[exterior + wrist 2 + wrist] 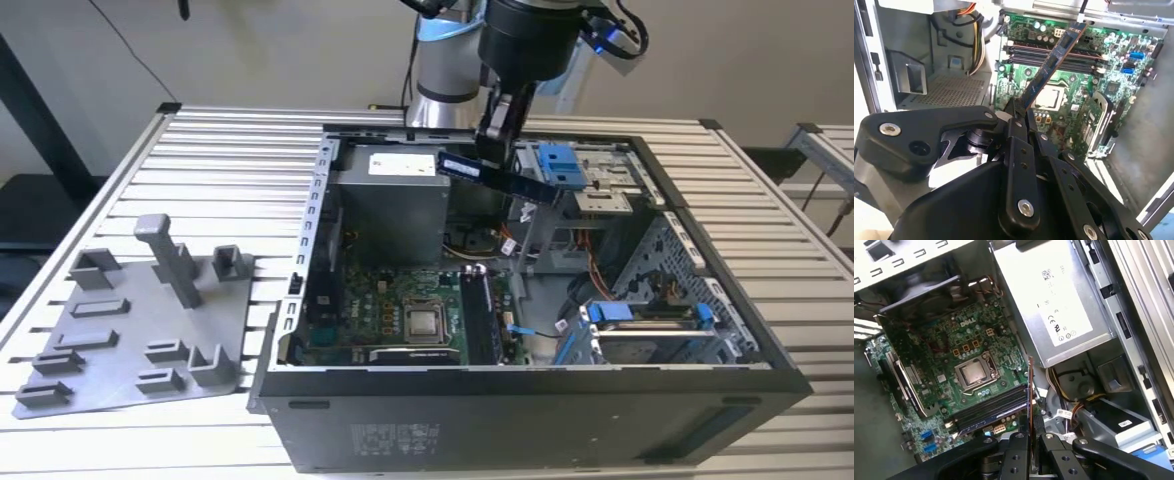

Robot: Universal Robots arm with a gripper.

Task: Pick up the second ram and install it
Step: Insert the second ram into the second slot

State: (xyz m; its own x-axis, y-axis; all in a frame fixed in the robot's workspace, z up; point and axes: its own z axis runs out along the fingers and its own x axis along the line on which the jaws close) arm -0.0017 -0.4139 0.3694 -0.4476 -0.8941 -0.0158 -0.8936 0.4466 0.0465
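1 second ram [497,175], 1 open computer case [534,410] and 1 grey holder plate [120,340] are in sight. Case and plate sit on a slatted metal table [214,140] by a pale wall [267,50]. The gripper [491,140] pinches the second ram near its middle, holding it tilted above the motherboard [387,300].

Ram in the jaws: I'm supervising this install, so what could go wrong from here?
The ram hangs slanted above the open case, so it might meet the black slots askew and not seat. Loose cables lie close beside the slot ends and could snag it on the way down.
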